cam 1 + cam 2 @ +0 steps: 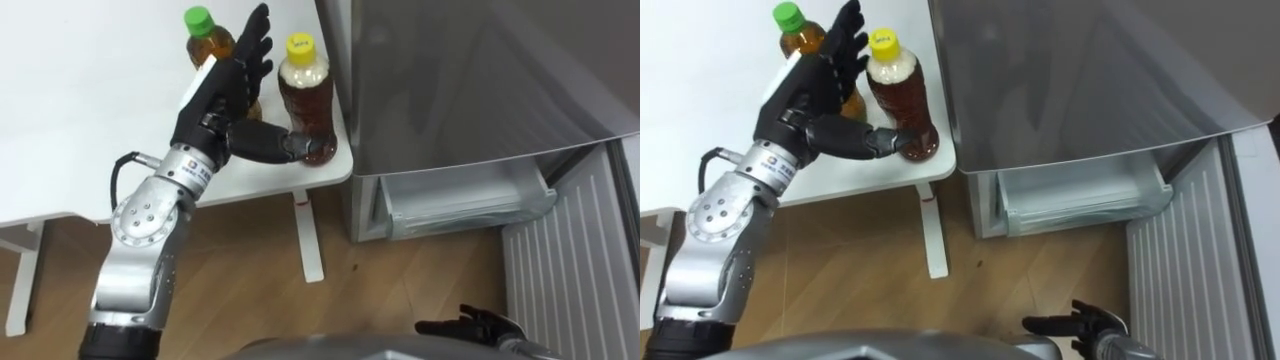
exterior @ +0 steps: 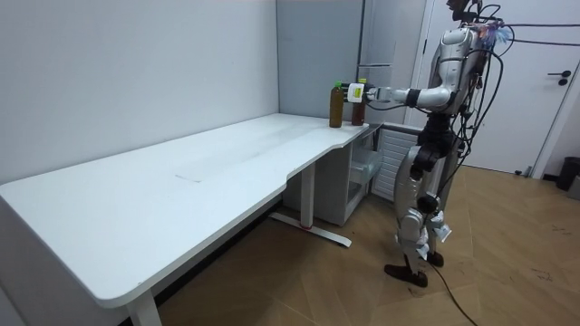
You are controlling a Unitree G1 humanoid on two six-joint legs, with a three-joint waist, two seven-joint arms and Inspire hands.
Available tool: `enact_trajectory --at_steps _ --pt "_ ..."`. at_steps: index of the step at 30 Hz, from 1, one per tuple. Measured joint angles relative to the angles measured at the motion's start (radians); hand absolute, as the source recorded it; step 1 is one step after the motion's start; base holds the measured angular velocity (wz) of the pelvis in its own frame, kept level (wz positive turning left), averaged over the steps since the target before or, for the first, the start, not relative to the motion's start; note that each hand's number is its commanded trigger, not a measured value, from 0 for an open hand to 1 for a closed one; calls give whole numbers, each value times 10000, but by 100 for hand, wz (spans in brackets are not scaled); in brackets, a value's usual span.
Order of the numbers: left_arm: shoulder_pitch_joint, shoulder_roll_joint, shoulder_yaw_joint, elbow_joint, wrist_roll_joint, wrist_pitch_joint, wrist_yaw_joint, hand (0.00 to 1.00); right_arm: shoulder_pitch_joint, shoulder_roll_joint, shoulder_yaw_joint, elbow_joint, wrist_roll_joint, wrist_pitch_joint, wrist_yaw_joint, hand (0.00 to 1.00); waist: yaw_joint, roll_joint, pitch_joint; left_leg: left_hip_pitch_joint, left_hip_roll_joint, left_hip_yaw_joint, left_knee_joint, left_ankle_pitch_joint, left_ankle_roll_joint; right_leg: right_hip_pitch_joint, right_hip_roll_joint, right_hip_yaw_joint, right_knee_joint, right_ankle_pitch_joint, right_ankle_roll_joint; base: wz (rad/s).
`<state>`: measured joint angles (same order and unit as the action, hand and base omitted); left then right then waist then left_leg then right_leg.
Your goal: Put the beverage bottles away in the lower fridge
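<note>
We see the left hand (image 1: 215, 95) reaching over the corner of the white table (image 1: 80, 120), released, not clenched; its straight fingers (image 1: 255, 45) rise between the two bottles, and its thumb (image 1: 265, 142) lies across the lower front of the yellow-capped bottle (image 1: 305, 100), touching it; that bottle stands upright at the table's very corner, just beside the grey fridge (image 1: 470, 80); the green-capped bottle (image 1: 210, 42) stands upright behind the hand, partly hidden by it; below, we see the fridge's lower door swung out, a clear shelf (image 1: 465, 205) showing beside a white ribbed panel (image 1: 570, 260); the right hand (image 1: 472, 325) hangs low with fingers loosely spread, holding nothing; in the room view the robot stands upright to the right of table and fridge, left arm stretched to the bottles
</note>
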<state>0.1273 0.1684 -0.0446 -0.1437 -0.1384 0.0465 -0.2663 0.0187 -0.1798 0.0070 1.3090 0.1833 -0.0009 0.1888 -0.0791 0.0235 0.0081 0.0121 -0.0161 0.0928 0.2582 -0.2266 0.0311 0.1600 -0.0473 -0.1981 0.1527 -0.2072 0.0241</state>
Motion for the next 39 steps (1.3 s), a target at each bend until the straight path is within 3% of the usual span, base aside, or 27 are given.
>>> enact_trajectory --at_steps 7,12,16,28,39 --pt "-24 0 -3 279 -70 -1 13 0 21 1 39 -55 0 -75 -17 0 -15 -21 16 22 -5 1 -8 2 -2 -15 -6 -55 -18 -1 1 0" --pt "-346 15 -1 280 -198 -7 27 0 60 7 306 -231 -9 -209 -21 0 -27 -131 90 102 -2 5 -12 2 -4 -11 -8 -58 -18 0 1 0" --pt "-694 45 9 279 -244 -7 96 0 38 34 305 -260 -8 -202 -27 0 -25 -143 92 68 2 29 -5 1 -2 -31 -14 -60 -11 0 1 0" --pt "-1040 70 2 1312 -274 -3 213 0 29 53 388 -287 -5 -186 -30 0 -152 -179 31 82 26 111 40 0 0 -18 -15 88 13 0 0 -1" --pt "-1104 69 -10 1462 -282 0 209 0 23 -19 366 -389 -5 25 -43 0 -313 -8 -72 -6 35 119 139 -3 2 -28 -9 106 23 2 -3 0"
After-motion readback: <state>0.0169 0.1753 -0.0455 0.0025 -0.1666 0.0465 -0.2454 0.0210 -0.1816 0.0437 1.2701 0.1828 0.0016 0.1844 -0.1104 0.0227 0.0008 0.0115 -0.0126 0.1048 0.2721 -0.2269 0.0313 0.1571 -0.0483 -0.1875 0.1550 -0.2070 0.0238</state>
